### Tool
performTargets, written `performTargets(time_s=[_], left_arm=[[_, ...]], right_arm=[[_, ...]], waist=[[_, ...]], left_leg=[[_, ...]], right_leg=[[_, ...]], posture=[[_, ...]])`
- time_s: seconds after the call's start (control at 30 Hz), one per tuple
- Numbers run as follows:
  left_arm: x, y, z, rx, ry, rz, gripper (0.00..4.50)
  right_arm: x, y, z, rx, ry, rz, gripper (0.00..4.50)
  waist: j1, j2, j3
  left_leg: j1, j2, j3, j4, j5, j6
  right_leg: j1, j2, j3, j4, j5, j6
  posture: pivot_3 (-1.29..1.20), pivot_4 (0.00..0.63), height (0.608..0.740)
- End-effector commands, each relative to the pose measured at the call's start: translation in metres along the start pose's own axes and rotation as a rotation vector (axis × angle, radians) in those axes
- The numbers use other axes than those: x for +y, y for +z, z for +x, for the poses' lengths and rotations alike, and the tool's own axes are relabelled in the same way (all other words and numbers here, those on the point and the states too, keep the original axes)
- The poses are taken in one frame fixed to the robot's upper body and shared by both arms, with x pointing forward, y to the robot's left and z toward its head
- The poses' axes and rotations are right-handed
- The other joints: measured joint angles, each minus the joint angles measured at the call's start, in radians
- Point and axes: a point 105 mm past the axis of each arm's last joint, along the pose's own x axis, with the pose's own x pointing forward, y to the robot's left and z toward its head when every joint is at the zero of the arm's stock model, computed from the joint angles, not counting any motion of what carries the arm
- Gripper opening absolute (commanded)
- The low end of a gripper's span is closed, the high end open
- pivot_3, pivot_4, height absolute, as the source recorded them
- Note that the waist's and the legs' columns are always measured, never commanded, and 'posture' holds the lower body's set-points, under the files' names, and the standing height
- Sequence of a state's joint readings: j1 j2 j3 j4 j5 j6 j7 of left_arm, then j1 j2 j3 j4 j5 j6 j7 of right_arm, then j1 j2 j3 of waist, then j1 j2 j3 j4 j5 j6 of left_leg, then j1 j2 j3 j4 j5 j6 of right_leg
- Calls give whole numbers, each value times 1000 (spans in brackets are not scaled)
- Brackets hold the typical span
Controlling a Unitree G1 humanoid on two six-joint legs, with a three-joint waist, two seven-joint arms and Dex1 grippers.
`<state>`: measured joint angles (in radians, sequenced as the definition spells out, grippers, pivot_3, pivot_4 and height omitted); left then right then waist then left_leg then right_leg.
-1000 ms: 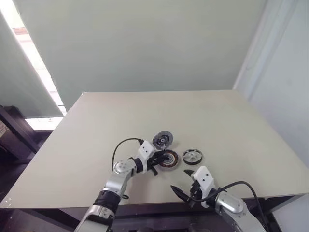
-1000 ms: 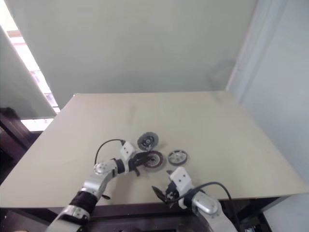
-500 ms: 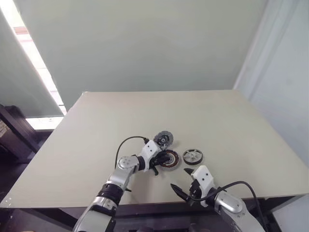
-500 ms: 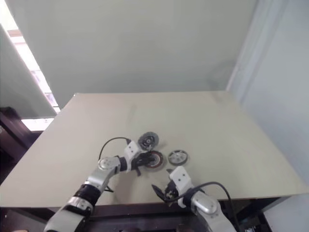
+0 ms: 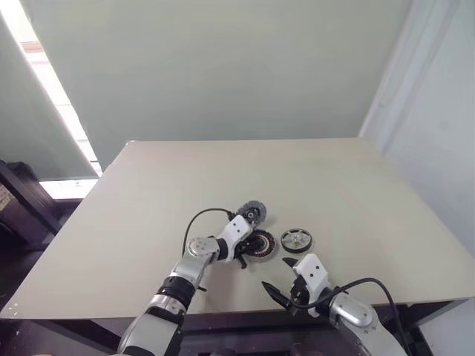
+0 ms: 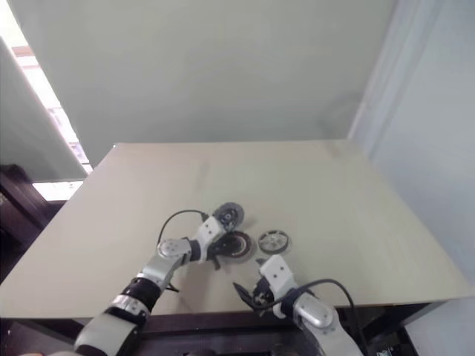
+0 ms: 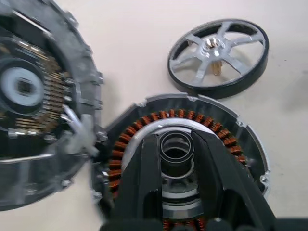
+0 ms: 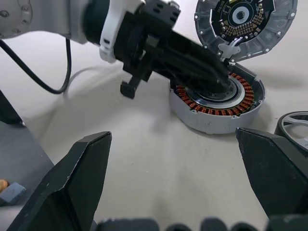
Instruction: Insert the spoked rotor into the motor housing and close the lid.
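Observation:
The motor housing (image 5: 260, 244), a disc ringed with copper windings, lies on the table near the front. My left gripper (image 7: 176, 144) reaches over it from the left, its two black fingers (image 7: 147, 159) shut on either side of the housing's silver centre hub. The lid (image 5: 252, 213), dark grey with a ribbed rim, stands tilted against the housing's far edge with its inner face (image 7: 29, 96) showing. The spoked rotor (image 5: 296, 239) lies flat just right of the housing, also seen in the left wrist view (image 7: 217, 57). My right gripper (image 5: 280, 278) hovers open near the table's front edge, short of the housing (image 8: 216, 103).
The beige table (image 5: 148, 193) stretches wide behind and to both sides of the three parts. A black cable (image 5: 197, 222) loops from my left wrist over the table. The table's front edge runs just under my right gripper.
My left gripper has edged right and down over the housing's centre, and its forearm has swung in. The right gripper, rotor and lid have stayed put.

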<state>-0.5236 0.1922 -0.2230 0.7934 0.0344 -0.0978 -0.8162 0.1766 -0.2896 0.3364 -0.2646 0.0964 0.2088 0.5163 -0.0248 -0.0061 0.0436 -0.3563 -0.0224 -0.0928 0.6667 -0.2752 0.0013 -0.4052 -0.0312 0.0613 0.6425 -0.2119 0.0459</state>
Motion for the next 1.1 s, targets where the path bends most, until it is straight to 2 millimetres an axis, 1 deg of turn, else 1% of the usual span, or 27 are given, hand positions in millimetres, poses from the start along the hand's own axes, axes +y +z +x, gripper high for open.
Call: performTargets(time_s=[0.03,0.4,1.1], left_arm=[[6,17,3,-27,4,53,576],[10,13,1,-4,15,52,576],[7,11,-4,2,-4,53,576]], right_arm=[[-2,14,0,-52,-12,-31,4500],[-2,15,0,-53,-15,-31,4500],[-4,15,3,-58,-14,-31,4500]], waist=[[0,0,0],[0,0,0],[0,0,0]], left_leg=[[0,0,0,0,0,0],[0,0,0,0,0,0],[0,0,0,1,0,0]], right_leg=[[0,0,0,0,0,0],[0,0,0,0,0,0],[1,0,0,1,0,0]], posture=[[0,0,740],[0,0,740],[0,0,740]])
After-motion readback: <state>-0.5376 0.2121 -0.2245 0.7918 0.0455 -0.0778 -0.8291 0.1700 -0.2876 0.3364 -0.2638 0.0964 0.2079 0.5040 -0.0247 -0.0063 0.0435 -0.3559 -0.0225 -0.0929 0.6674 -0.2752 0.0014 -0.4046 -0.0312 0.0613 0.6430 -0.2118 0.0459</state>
